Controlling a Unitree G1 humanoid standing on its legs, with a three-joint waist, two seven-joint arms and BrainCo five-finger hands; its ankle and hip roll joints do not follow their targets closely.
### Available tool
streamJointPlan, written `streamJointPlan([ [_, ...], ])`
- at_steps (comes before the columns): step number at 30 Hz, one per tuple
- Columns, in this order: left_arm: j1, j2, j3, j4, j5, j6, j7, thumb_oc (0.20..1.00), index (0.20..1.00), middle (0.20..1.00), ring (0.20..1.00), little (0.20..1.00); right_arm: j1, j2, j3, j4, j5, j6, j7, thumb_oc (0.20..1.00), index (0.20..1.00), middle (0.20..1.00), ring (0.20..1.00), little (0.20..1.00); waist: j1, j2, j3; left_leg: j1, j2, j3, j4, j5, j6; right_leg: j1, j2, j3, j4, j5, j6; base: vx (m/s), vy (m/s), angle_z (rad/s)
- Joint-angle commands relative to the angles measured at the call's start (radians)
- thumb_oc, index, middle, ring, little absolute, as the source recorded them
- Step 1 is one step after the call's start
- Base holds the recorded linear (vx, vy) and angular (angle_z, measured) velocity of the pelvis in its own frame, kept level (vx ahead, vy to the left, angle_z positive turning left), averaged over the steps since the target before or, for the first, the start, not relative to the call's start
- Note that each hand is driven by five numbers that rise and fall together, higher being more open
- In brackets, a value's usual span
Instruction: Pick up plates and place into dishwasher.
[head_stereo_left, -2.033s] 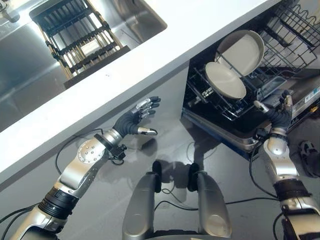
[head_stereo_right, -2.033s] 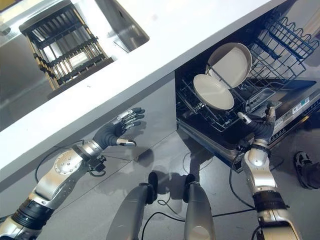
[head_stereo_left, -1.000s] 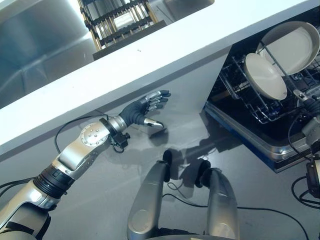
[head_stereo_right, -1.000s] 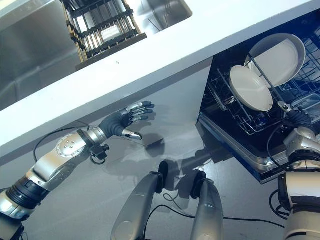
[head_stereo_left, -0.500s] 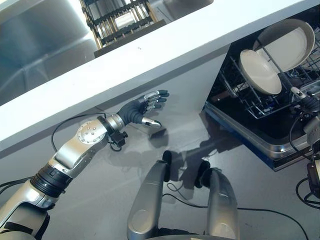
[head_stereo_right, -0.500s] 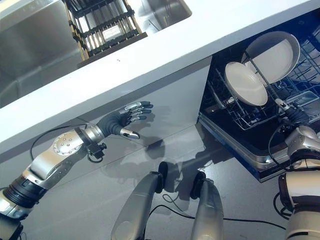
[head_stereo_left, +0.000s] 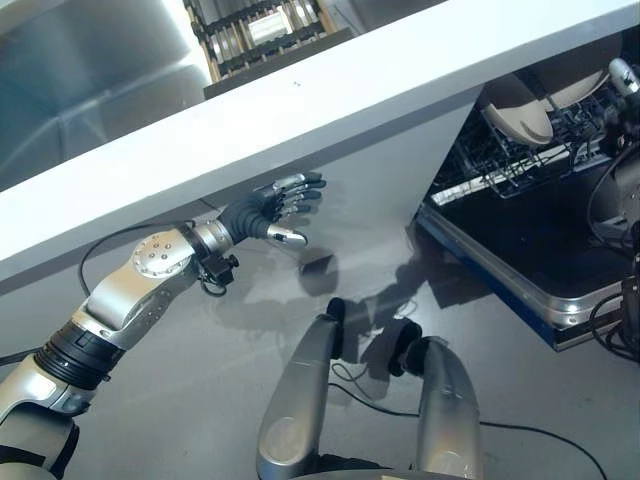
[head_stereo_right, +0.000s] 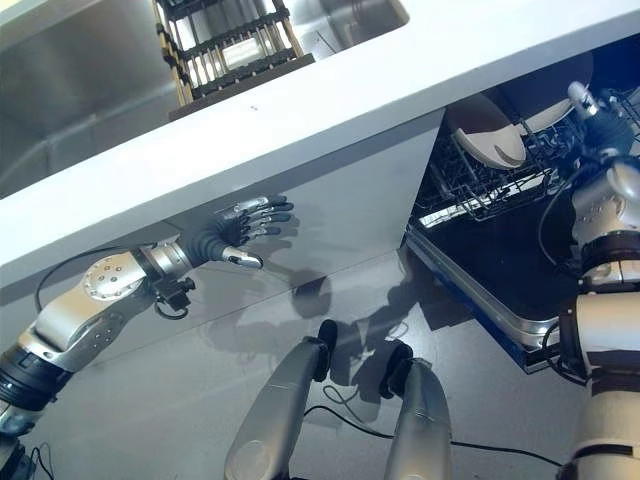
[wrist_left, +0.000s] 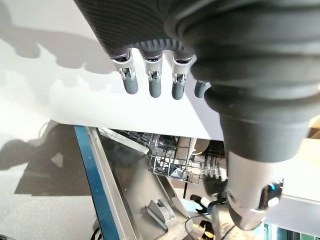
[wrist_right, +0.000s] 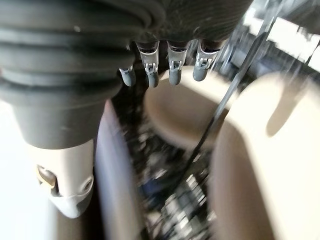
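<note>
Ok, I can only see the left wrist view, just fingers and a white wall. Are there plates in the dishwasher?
Observer: Yes, two beige plates stand on edge in the dishwasher rack.
Operator: Where's the other hand?
Observer: The right hand is up beside those plates, fingers straight, holding nothing.
Operator: What's above the white wall?
Observer: A white counter, with a dark drying rack in the sink.
</note>
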Motion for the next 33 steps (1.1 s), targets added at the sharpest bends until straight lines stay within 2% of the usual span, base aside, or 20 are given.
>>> streamJointPlan([
  [1,0.0,0.017,0.127,-0.048,-0.078,-0.068,-0.039,1.0,1.0,1.0,1.0,1.0,-0.018,-0.023,-0.025,-0.097,0.14,-0.101,0.073,1.0,1.0,1.0,1.0,1.0,0.006,0.008,-0.011,0.036,-0.041,0.044,-0.04,-0.05,0.087,0.014,0.03,0.005,0.015,0.018,0.008,0.0,0.0,0.0],
  [4,-0.001,0.011,0.132,-0.051,-0.084,-0.089,-0.076,1.0,1.0,1.0,1.0,1.0,0.002,-0.019,-0.057,-0.125,0.188,-0.121,0.094,1.0,1.0,1.0,1.0,1.0,0.006,0.002,-0.017,0.033,-0.041,0.045,-0.041,-0.049,0.086,0.011,0.03,0.004,0.012,0.023,0.011,-0.03,-0.014,0.04],
  [6,-0.005,0.012,0.122,-0.053,-0.072,-0.093,-0.086,1.0,1.0,1.0,1.0,1.0,0.015,-0.019,-0.062,-0.123,0.164,-0.107,0.092,1.0,1.0,1.0,1.0,1.0,0.006,-0.004,-0.023,0.03,-0.04,0.045,-0.037,-0.05,0.086,0.01,0.03,0.004,0.011,0.028,0.013,-0.04,-0.01,0.04],
  [12,-0.014,-0.001,0.081,-0.06,-0.027,-0.1,-0.103,1.0,1.0,1.0,1.0,1.0,0.077,-0.009,-0.037,-0.11,0.065,-0.083,0.017,1.0,1.0,1.0,1.0,1.0,-0.001,-0.029,-0.041,0.056,-0.026,0.062,-0.025,-0.068,0.085,0.046,0.036,0.001,-0.014,0.032,0.009,-0.04,0.027,0.04],
  [16,-0.01,-0.024,0.059,-0.057,0.001,-0.106,-0.114,1.0,1.0,1.0,1.0,1.0,0.164,0.006,-0.068,-0.09,-0.011,-0.113,-0.042,1.0,1.0,1.0,1.0,1.0,-0.021,-0.038,-0.055,0.094,-0.012,0.08,0.0,-0.1,0.086,0.094,0.038,0.004,-0.019,0.021,0.002,0.0,0.13,-0.03],
  [19,-0.014,-0.052,0.034,-0.054,0.023,-0.113,-0.097,1.0,1.0,1.0,1.0,1.0,0.261,0.033,-0.117,-0.122,-0.06,-0.167,-0.105,1.0,1.0,1.0,1.0,1.0,-0.048,-0.047,-0.062,0.125,-0.002,0.096,0.021,-0.124,0.089,0.126,0.043,0.021,-0.023,0.017,0.002,0.0,0.148,-0.1],
  [21,-0.013,-0.07,0.019,-0.052,0.04,-0.121,-0.099,1.0,1.0,1.0,1.0,1.0,0.326,0.052,-0.149,-0.147,-0.147,-0.212,-0.173,1.0,1.0,1.0,1.0,1.0,-0.065,-0.051,-0.066,0.143,0.003,0.105,0.03,-0.141,0.091,0.143,0.047,0.036,-0.027,0.014,0.004,-0.02,0.16,-0.13],
  [22,-0.004,-0.089,0.01,-0.055,0.059,-0.124,-0.09,1.0,1.0,1.0,1.0,1.0,0.372,0.067,-0.157,-0.179,-0.161,-0.237,-0.211,1.0,1.0,1.0,1.0,1.0,-0.081,-0.057,-0.068,0.155,0.006,0.113,0.038,-0.152,0.091,0.158,0.053,0.048,-0.041,0.018,0.005,-0.01,0.161,-0.23],
  [27,0.055,-0.154,-0.021,-0.064,0.141,-0.129,-0.05,1.0,1.0,1.0,1.0,1.0,0.613,0.132,-0.205,-0.389,-0.41,-0.328,-0.441,1.0,1.0,1.0,1.0,1.0,-0.145,-0.075,-0.075,0.213,0.017,0.14,0.066,-0.195,0.1,0.219,0.063,0.086,-0.082,0.034,0.01,0.02,0.173,-0.2],
  [31,0.091,-0.18,-0.026,-0.057,0.167,-0.148,-0.048,1.0,1.0,1.0,1.0,1.0,0.742,0.166,-0.243,-0.475,-0.557,-0.367,-0.548,1.0,1.0,1.0,1.0,1.0,-0.178,-0.079,-0.083,0.246,0.02,0.16,0.075,-0.221,0.107,0.247,0.064,0.106,-0.094,0.031,0.016,0.02,0.133,-0.27],
  [33,0.1,-0.191,-0.03,-0.057,0.168,-0.153,-0.051,1.0,1.0,1.0,1.0,1.0,0.793,0.186,-0.258,-0.476,-0.591,-0.361,-0.585,1.0,1.0,1.0,1.0,1.0,-0.193,-0.08,-0.086,0.259,0.023,0.17,0.076,-0.229,0.108,0.256,0.066,0.118,-0.098,0.029,0.021,0.0,0.1,-0.22],
])
